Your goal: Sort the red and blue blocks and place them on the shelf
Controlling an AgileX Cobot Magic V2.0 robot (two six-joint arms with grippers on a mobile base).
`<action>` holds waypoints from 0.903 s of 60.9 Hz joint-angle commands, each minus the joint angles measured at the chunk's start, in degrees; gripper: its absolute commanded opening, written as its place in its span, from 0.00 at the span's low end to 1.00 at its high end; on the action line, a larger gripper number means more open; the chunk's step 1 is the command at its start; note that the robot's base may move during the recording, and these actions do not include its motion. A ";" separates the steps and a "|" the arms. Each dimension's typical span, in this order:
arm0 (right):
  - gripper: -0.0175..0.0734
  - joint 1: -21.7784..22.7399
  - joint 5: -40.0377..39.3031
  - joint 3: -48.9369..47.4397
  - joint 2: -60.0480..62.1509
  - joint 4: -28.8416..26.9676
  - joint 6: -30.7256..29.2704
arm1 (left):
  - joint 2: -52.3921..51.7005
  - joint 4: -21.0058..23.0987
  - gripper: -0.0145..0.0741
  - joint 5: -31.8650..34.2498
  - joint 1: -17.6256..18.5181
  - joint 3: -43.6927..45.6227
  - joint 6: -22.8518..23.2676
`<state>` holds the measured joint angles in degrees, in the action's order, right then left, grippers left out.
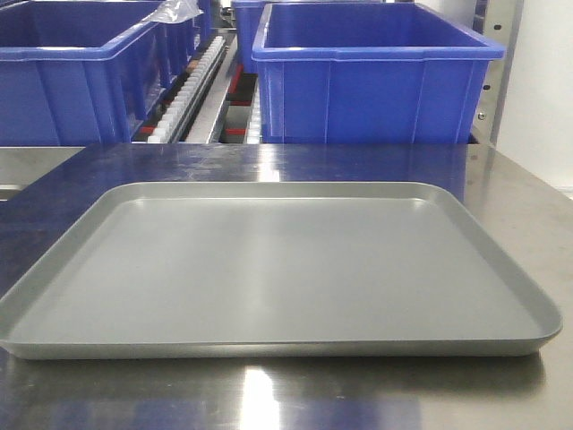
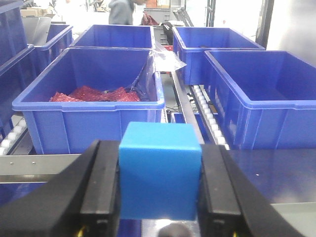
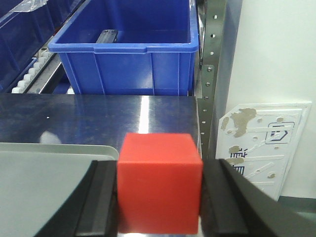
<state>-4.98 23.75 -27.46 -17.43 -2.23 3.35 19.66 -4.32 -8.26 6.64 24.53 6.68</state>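
**Both blocks gripped, placing still to come**

Front view: a grey tray lies on a steel top, with blue bins on the rack behind. No block and no gripper shows here, and nothing lies in the tray.

Left wrist view: the left gripper has the blue block squarely between its fingers. Both pads press flat on its sides, so the opening is exactly the block's width. The block is carried, its top face level. Ahead, a bin holding red scraps stands behind a flat steel rail, which I take for the front of the shelf.

Right wrist view: the right gripper clamps the red block the same way, fingers tight on both sides. It hangs just past the tray's corner, over the steel top, with a bin beyond and a perforated post to the right.

By my reading, picking is done and the carry to the shelf is in hand. Next, each arm should reach forward to a bare stretch of shelf clear of the bins, lower until its block sits flat, then spread the fingers. Red and blue need separate spots.
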 commanded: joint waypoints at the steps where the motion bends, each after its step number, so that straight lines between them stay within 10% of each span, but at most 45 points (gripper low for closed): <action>1: 0.25 0.32 -5.06 -1.63 -0.53 0.21 -0.78 | 0.41 0.32 0.30 5.30 0.40 1.79 0.41; 55: 0.25 0.32 -5.06 -1.63 -0.53 0.21 -0.78 | 0.41 0.34 0.30 5.30 0.40 1.79 0.41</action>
<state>-4.98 23.75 -27.46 -17.43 -2.23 3.35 19.66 -4.23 -8.26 6.64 24.53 6.68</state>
